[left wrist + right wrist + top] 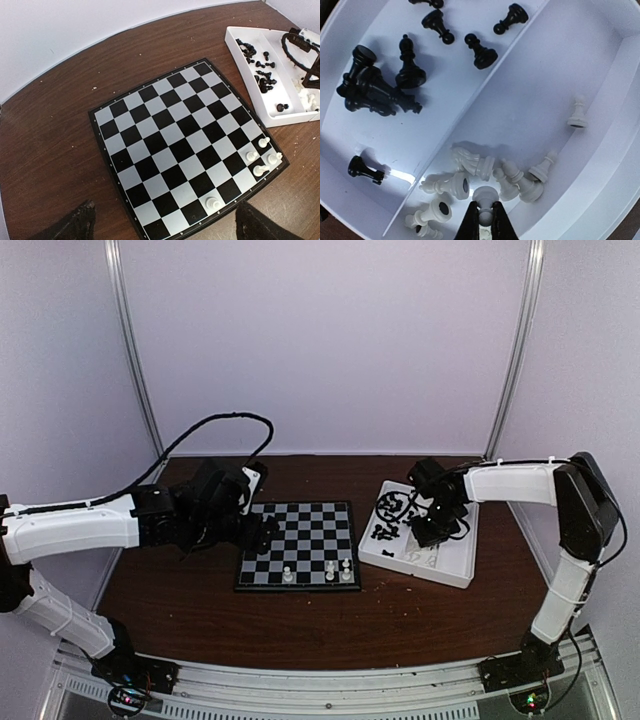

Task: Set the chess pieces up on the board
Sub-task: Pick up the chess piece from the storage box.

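Note:
The board (296,540) lies flat on the table, with several white chess pieces (260,157) standing at one corner and another white piece (212,203) along the same edge. My left gripper (167,231) hovers open over the board's near edge, its fingers (75,225) wide apart and holding nothing. My right gripper (484,210) is down in the white tray (455,565), shut on the neck of a white pawn (485,195). Other white pieces (470,165) lie tipped around it. Black pieces (375,90) lie in the neighbouring compartment.
A slanted divider (485,85) separates the tray's two compartments. One lone white pawn (577,115) stands apart near the tray wall. The tray (270,115) sits just right of the board on the brown table (400,620). White walls enclose the table on three sides.

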Motion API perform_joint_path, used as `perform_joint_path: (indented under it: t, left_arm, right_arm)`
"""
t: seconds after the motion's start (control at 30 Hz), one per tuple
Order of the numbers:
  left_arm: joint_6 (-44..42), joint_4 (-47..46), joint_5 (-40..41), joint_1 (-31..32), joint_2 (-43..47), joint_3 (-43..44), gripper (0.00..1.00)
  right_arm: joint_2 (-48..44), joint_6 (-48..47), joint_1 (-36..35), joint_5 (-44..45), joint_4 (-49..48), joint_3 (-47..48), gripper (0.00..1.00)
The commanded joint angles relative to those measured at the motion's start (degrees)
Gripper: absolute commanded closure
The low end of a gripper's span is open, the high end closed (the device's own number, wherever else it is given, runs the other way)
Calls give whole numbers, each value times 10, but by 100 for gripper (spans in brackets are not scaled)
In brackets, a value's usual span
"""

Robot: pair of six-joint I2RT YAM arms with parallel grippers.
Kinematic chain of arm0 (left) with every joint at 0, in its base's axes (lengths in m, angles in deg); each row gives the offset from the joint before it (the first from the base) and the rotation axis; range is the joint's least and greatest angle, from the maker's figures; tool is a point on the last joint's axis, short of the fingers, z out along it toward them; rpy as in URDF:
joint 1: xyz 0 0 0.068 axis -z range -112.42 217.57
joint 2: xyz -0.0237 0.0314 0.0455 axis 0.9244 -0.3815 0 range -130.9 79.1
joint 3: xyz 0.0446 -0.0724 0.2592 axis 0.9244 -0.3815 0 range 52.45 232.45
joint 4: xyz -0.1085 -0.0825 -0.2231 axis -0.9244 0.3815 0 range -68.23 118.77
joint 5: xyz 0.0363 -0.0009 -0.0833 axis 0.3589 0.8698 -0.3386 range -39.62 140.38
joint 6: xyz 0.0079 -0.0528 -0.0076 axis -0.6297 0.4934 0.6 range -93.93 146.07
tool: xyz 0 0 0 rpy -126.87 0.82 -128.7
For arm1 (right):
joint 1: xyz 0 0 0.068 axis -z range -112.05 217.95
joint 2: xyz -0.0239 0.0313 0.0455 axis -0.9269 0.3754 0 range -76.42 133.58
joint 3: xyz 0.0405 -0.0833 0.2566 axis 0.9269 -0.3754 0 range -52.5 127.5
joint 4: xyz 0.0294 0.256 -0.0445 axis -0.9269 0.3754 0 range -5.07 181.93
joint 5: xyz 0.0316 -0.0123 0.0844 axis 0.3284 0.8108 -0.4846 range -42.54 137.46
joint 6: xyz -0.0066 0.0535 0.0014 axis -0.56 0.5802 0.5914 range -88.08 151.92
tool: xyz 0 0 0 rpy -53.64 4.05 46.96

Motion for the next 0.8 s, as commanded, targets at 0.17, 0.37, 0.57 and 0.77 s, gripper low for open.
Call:
perform_joint_path:
  t: [0.17,0.37,0.57,0.77]
  left_arm:
    - [-3,-24,3,0,-14,14,3]
    - [1,-27,1,-1,-19,13,3]
    - [12,-25,-4,-7,-14,4,3]
    - [37,-27,-24,-34,7,-23,2]
  right_arm:
    - [-78,-50,-44,-35,47,60,99]
    - [-44,-87,-115,-100,77,137,99]
    - [40,-97,-177,-93,110,246,99]
    - [112,-91,-218,-113,115,333,97]
